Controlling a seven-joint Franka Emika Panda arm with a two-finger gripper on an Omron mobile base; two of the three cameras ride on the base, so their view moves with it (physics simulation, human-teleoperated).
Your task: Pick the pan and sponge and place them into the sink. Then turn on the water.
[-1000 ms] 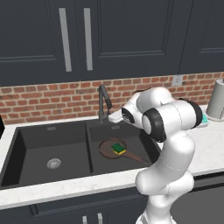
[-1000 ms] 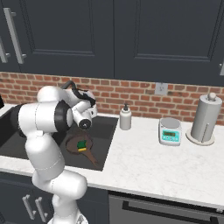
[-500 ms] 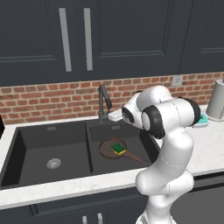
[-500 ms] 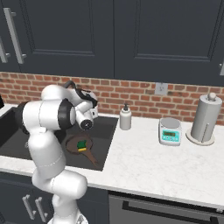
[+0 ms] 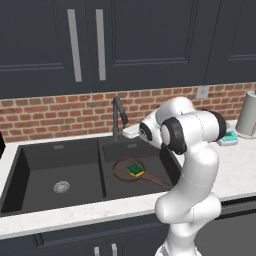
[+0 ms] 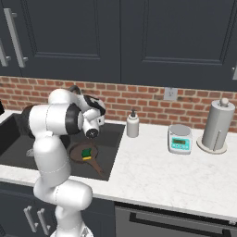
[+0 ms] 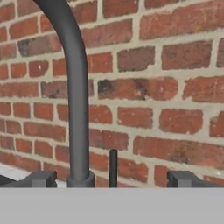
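The reddish-brown pan (image 5: 124, 171) (image 6: 77, 152) lies in the right basin of the black sink (image 5: 40, 170) (image 6: 112, 134), its handle pointing toward the front right. The yellow and green sponge (image 5: 135, 169) (image 6: 86, 153) rests inside the pan. My gripper (image 7: 113, 179) (image 5: 129, 131) hangs above the basin's back edge and faces the brick wall. It is open wide, with the base of the dark gooseneck faucet (image 7: 77, 105) (image 5: 118, 114) and its thin upright lever (image 7: 113, 168) between the fingertips (image 7: 42, 178). Nothing is held. Water is not in view.
On the white counter to the right stand a soap bottle (image 6: 133, 125), a small teal scale (image 6: 180, 139) and a paper towel roll (image 6: 216, 126). Dark cabinets hang above the brick backsplash (image 7: 175, 87). The left basin has a round metal drain (image 5: 61, 186).
The arm's elbow has shifted slightly while the hand stays by the faucet with its jaws open. Pan and sponge have not moved.
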